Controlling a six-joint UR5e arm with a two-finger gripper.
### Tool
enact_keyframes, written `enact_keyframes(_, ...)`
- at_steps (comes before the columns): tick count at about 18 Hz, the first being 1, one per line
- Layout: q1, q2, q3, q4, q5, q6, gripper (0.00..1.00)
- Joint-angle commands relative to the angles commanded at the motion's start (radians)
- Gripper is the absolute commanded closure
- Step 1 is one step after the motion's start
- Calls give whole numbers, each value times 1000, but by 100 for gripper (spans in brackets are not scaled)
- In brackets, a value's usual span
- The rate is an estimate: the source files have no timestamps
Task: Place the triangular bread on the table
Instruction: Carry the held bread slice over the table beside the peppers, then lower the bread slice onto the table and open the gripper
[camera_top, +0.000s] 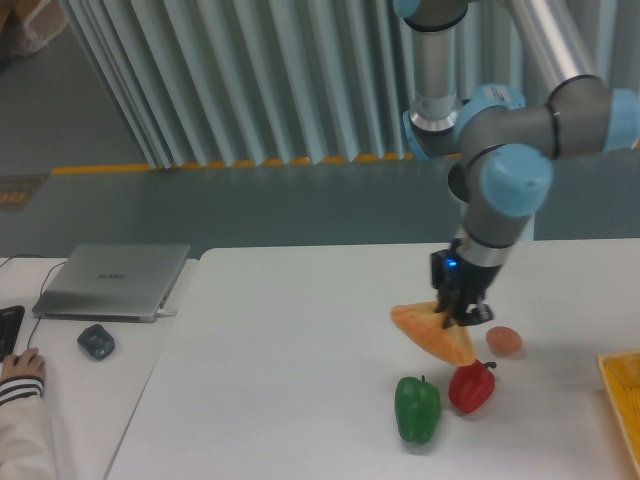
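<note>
The triangular bread (432, 334), a golden-orange wedge, hangs in the air above the white table (290, 340), with my gripper (457, 312) shut on its upper right edge. It is held just above and behind the red pepper (471, 386), to the left of the small brown egg (504, 340). The bread's lower tip points down toward the red pepper.
A green pepper (417, 408) stands left of the red one. A yellow tray (625, 400) shows at the right edge. On the adjoining desk at left lie a laptop (114, 280), a mouse (96, 342) and a person's hand (20, 370).
</note>
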Motion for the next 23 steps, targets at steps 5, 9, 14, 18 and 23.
enact_keyframes(5, -95, -37, -2, 2, 58, -51, 74)
enact_keyframes(9, -115, -43, -6, 6, 72, -60, 68)
enact_keyframes(14, -120, -52, -8, 73, 159, -54, 6)
enact_keyframes(18, -121, -52, -11, 91, 187, -60, 0)
enact_keyframes(23, -124, -46, -43, 244, 195, -63, 0)
